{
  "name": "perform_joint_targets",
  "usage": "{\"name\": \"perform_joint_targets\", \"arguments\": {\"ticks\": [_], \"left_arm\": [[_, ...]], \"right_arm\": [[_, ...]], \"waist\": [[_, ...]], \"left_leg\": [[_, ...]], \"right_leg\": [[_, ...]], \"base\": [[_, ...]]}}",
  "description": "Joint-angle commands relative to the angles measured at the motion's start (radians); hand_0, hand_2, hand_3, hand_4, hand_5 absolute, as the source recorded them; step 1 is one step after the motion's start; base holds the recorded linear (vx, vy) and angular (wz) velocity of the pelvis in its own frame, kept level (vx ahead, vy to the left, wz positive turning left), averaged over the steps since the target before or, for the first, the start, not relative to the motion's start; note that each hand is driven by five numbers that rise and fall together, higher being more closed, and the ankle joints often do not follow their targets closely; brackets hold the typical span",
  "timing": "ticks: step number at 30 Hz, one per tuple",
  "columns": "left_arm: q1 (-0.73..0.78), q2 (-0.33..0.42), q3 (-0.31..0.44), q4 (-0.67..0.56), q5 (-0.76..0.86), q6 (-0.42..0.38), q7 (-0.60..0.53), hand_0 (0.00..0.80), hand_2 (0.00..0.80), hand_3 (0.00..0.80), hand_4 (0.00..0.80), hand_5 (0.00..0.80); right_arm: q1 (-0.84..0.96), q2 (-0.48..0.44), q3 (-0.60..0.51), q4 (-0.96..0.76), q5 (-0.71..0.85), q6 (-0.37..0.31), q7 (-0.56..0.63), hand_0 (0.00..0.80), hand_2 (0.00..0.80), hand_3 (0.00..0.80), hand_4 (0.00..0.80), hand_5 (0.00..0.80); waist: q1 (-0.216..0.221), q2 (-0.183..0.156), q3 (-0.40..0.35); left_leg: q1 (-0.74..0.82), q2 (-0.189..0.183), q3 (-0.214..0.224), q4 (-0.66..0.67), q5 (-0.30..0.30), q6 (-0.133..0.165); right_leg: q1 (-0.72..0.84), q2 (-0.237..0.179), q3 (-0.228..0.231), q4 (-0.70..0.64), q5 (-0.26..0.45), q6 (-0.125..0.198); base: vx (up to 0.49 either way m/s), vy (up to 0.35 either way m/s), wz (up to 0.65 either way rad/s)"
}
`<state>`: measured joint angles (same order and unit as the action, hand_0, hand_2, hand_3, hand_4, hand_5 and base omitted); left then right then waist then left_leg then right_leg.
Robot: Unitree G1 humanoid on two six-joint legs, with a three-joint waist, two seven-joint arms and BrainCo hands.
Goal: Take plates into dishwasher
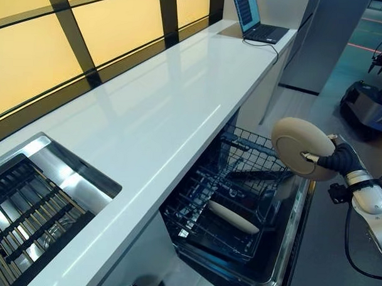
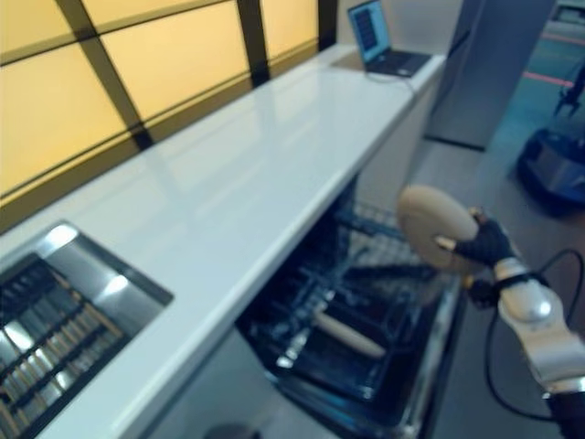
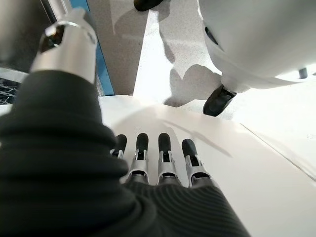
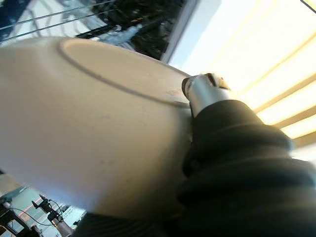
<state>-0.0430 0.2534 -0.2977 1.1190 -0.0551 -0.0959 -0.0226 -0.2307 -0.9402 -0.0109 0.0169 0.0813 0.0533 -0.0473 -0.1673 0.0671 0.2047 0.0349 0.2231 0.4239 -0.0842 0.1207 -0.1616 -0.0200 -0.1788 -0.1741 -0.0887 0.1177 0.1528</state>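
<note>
The plate [image 1: 302, 147] I'm carrying is a beige one, held on edge in my right hand [image 1: 333, 160] at about 3 o'clock in the head view, its underside turned toward the camera. In the right wrist view the thumb [image 4: 202, 91] presses on the plate's base ring while the dark cover wraps round behind the rim, so the hand is clamped on the plate. It hangs in the air above the right edge of the open dishwasher [image 1: 281, 246], touching nothing else.

My left hand [image 3: 158, 163] shows only in its own wrist camera, fingers [image 3: 165, 145] straight and side by side, nothing in them, over a pale surface.

Nearest me at 8 o'clock sits the steel sink [image 1: 83, 186] with a dark slatted rack [image 1: 25, 219] inside it. At 5 o'clock the dishwasher's lower rack [image 1: 195, 212] is pulled out over the dropped door, and a second plate [image 1: 232, 217] of the same beige already stands on edge among the wires, well below and left of the one I hold.

The white counter [image 1: 154, 123] runs from 7 o'clock up toward 1 o'clock, alongside amber panels [image 1: 113, 27] with dark frames. At the far end, at 1 o'clock, an open laptop [image 1: 255, 20] rests on the counter.
</note>
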Motion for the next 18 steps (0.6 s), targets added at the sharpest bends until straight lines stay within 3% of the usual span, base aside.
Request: {"name": "perform_joint_targets", "arguments": {"ticks": [1,10,18], "left_arm": [[-0.071,0.076,-0.007,0.001,0.002,-0.001,0.022,0.0,0.0,0.0,0.0,0.0],[-0.095,0.075,-0.033,-0.026,0.028,0.016,0.012,0.0,0.0,0.0,0.0,0.0],[-0.146,0.08,-0.054,-0.054,0.026,0.03,0.015,0.0,0.0,0.0,0.0,0.0]], "right_arm": [[-0.119,0.04,0.019,0.007,-0.073,-0.027,-0.027,0.8,0.8,0.8,0.8,0.8],[-0.211,0.114,0.133,0.113,-0.282,0.007,-0.171,0.8,0.8,0.8,0.8,0.8],[-0.296,0.156,0.224,0.142,-0.353,0.056,-0.245,0.8,0.8,0.8,0.8,0.8]], "waist": [[0.026,-0.063,0.015],[0.07,-0.051,0.049],[0.098,-0.042,0.096]], "left_leg": [[-0.052,-0.023,-0.04,0.006,-0.004,0.029],[-0.083,-0.024,-0.075,0.011,0.005,0.035],[-0.127,-0.017,-0.102,0.021,0.019,0.036]], "right_leg": [[0.011,0.018,-0.027,0.052,-0.078,-0.032],[-0.011,0.007,-0.05,0.089,-0.093,-0.034],[-0.043,0.009,-0.063,0.129,-0.114,-0.043]], "base": [[-0.004,-0.009,0.04],[-0.006,-0.036,0.07],[-0.035,-0.04,0.06]]}}
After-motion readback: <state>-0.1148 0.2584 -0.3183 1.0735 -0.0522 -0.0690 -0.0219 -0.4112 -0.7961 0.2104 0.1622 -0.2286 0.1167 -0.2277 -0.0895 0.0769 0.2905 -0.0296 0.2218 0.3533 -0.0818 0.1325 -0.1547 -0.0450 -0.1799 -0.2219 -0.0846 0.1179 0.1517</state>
